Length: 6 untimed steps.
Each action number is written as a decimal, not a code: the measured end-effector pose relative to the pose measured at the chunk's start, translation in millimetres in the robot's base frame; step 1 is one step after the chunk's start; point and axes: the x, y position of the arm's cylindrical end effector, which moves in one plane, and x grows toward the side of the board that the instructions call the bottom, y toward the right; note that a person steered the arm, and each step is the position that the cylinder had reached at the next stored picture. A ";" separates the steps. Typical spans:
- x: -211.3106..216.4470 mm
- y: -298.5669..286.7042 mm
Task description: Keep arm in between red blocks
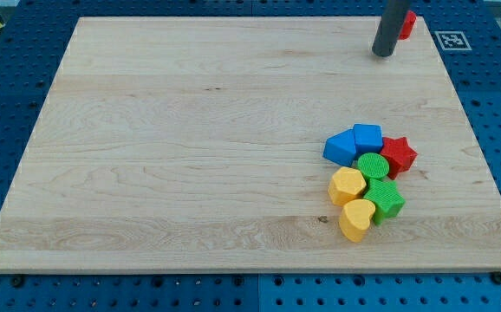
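My tip touches the board near the view's top right. A red block sits just behind it to the right, mostly hidden by the rod; its shape cannot be made out. A red star block lies far below the tip, at the right edge of a cluster of blocks. The tip stands close to the upper red block and far from the red star.
The cluster at the view's lower right holds two blue blocks, a green round block, a green star block, a yellow hexagon block and a yellow heart block. The wooden board lies on blue pegboard.
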 end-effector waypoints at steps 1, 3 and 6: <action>8.3 0.0; 64.2 10.2; 107.7 13.4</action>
